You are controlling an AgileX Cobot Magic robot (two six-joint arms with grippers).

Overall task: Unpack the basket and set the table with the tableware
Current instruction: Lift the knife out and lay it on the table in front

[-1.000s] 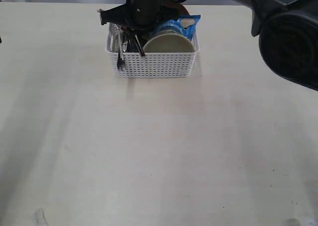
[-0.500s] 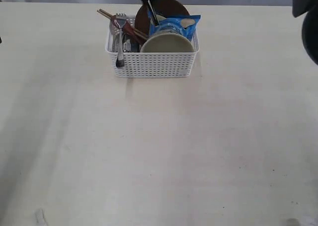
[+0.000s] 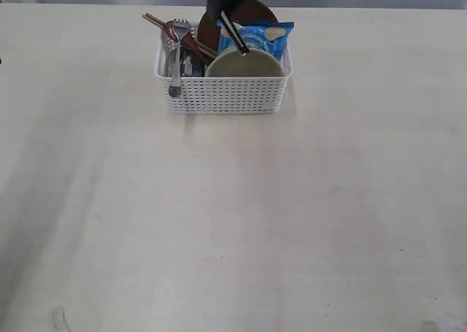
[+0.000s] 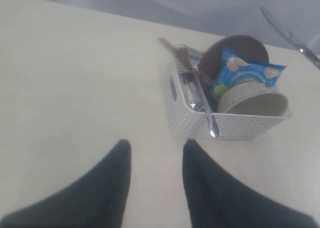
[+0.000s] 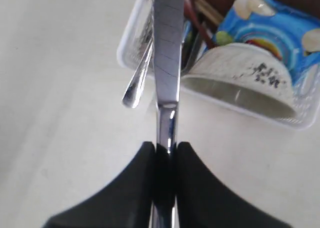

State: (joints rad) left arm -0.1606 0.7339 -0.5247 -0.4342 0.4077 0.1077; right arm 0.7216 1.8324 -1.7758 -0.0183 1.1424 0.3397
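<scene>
One pale counter fills most of the scene, and the white basket stands on it. Inside lean the brown plate, the grey-green bowl tipped on its side, and the blue chip bag between them. My left hand hangs open above the counter near the basket. My right hand is clamped on the steel knife, held above the basket.

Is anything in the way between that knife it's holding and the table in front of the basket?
Nothing visible: the right gripper holds the knife over the basket, and the table in front shows only bare surface.
</scene>
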